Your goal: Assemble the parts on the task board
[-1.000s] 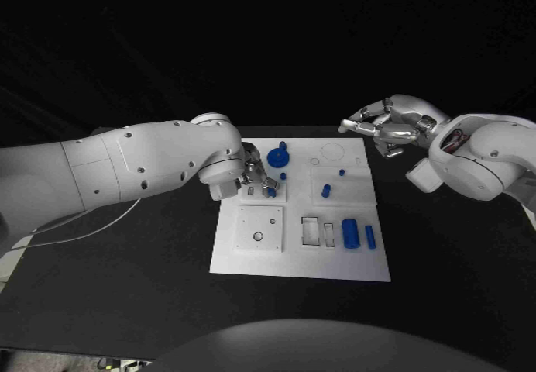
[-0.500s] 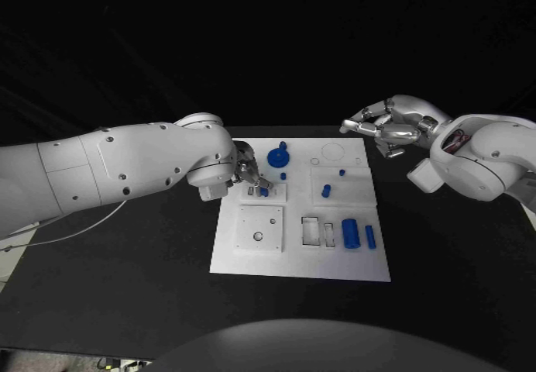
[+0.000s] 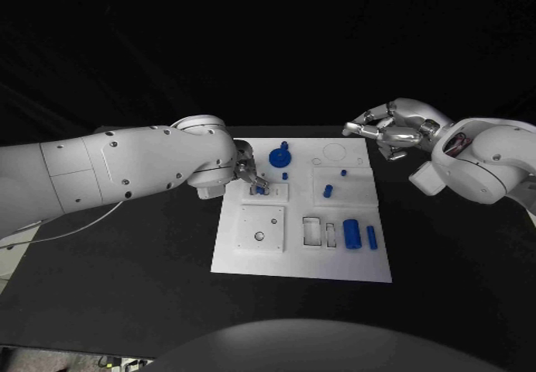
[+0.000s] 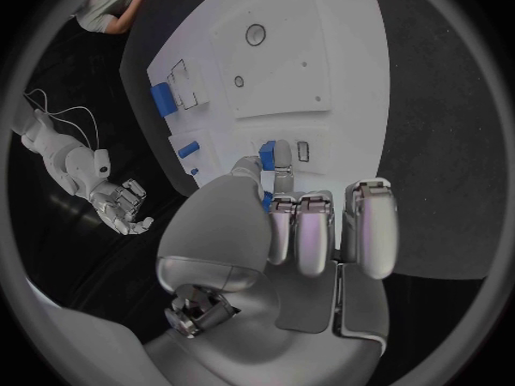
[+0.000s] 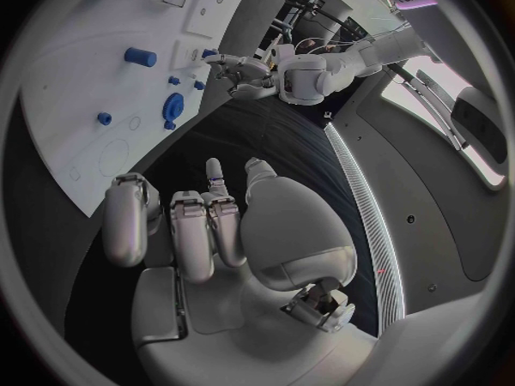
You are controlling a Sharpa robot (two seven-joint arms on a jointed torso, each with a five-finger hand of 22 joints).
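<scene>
Left hand [image 3: 248,177] pinches a small blue plastic peg [image 4: 267,152] at the white task board's [image 3: 301,267] ten o'clock; next, seating it. Right hand [image 3: 386,128] hangs curled, empty

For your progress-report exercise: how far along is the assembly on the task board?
Done: a blue gear-like part seems seated on the task board. In hand: the left hand pinches a small blue part at a board slot. Left: two blue cylinders lie loose; the right hand is off the board.
</scene>
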